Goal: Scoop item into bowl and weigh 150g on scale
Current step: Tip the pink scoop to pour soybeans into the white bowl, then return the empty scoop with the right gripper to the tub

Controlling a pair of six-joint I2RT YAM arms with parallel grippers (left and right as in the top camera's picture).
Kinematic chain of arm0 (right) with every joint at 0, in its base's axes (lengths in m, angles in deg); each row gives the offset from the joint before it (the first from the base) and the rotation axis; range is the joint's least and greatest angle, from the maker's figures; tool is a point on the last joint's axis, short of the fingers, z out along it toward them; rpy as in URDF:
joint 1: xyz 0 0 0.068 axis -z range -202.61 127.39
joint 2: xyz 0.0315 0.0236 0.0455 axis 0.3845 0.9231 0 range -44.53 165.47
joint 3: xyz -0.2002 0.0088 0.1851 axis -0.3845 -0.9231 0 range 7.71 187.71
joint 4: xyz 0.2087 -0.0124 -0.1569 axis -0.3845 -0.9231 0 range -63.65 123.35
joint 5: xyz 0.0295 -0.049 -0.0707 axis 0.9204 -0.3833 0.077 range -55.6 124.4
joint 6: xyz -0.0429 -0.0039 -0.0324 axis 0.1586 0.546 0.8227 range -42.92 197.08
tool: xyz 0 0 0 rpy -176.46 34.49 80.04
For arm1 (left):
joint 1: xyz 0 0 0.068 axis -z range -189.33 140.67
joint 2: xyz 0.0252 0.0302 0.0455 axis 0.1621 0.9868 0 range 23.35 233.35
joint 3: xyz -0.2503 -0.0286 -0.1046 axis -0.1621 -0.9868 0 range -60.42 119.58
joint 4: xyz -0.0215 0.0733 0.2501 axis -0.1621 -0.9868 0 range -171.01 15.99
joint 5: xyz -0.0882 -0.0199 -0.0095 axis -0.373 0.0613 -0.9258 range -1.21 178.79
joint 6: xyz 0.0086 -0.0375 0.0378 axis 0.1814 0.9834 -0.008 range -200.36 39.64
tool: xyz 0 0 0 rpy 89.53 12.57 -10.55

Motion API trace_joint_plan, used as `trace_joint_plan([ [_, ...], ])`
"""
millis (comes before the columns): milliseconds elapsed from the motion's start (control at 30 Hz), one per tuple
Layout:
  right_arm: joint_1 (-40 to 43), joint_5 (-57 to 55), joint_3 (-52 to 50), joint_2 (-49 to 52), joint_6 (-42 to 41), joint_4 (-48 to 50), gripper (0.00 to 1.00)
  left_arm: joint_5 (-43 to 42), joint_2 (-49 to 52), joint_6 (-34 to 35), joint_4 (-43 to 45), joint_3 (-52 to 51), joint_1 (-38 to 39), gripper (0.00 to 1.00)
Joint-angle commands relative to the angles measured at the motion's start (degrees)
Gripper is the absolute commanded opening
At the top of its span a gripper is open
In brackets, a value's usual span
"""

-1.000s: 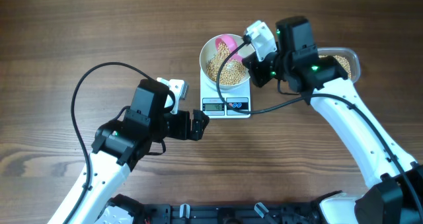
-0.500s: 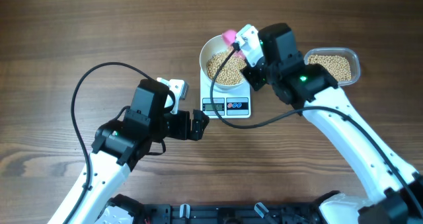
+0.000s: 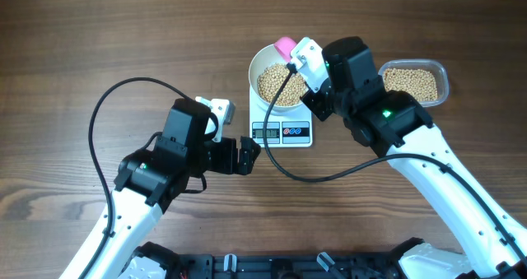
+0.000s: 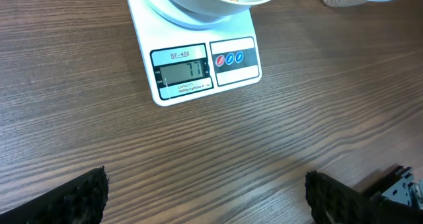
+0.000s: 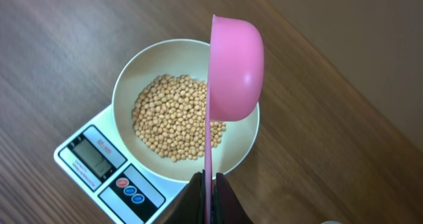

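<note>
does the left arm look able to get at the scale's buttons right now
Probably yes: the left end effector sits open just in front of the scale, with only bare table between them. The right arm's cable loops close by.

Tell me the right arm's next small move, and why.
Probably swing the pink scoop over to the tub for more beans: the right pincer holds it tipped on edge over the bowl, and the scale display seems to read well under target.
</note>
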Motion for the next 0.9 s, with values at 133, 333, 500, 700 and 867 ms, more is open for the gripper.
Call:
trace_joint_plan([
  [133,2.34,2.25,0.83,0.44,-13.99,2.49,0.04,-0.50,0.13,-1.18,0.17,0.57,-0.37,1.00],
  [333,23.58,22.14,1.38,0.44,-18.40,-1.22,0.04,-0.50,0.13,-1.18,0.17,0.57,-0.37,1.00],
  [500,40.39,24.61,1.38,0.44,-20.00,-4.44,0.04,-0.50,0.13,-1.18,0.17,0.57,-0.37,1.00],
  [700,46.95,18.01,-0.13,0.52,-16.74,-9.75,0.04,-0.50,0.13,-1.18,0.17,0.57,-0.37,1.00],
  [867,44.11,9.66,-3.30,1.27,-9.20,-8.90,0.04,-0.50,0.13,-1.18,0.17,0.57,-0.37,1.00],
])
